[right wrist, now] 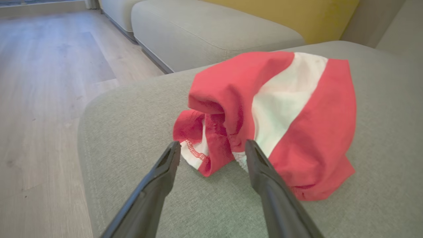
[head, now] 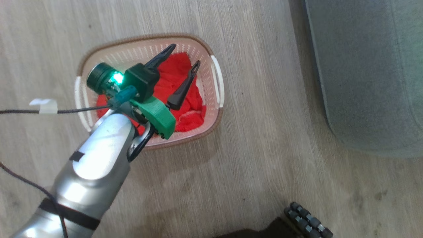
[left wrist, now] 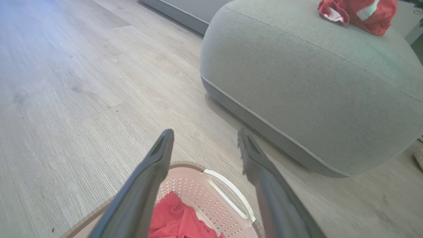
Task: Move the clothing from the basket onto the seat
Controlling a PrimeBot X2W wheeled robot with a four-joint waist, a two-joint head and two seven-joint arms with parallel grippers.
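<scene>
Clothing (right wrist: 281,115) red, white-banded, crumpled on seat (right wrist: 132,132) | left end effector (left wrist: 205,132) apart | right end effector (right wrist: 212,143) apart

This is a home living room, with a pale wood-plank floor (head: 264,148) and a large grey-green upholstered seat (left wrist: 314,99). More cushioned sofa sections (right wrist: 205,36) have a yellow back cushion (right wrist: 281,13), and a small basket (head: 132,53) of red clothing (head: 175,71) stands on the floor.

Your left arm (head: 96,165) reaches from the near left toward the far right, with the left gripper (head: 185,54) spread wide. Your right gripper (right wrist: 212,144) also stands with its fingers parted, apparently gripping nothing.
</scene>
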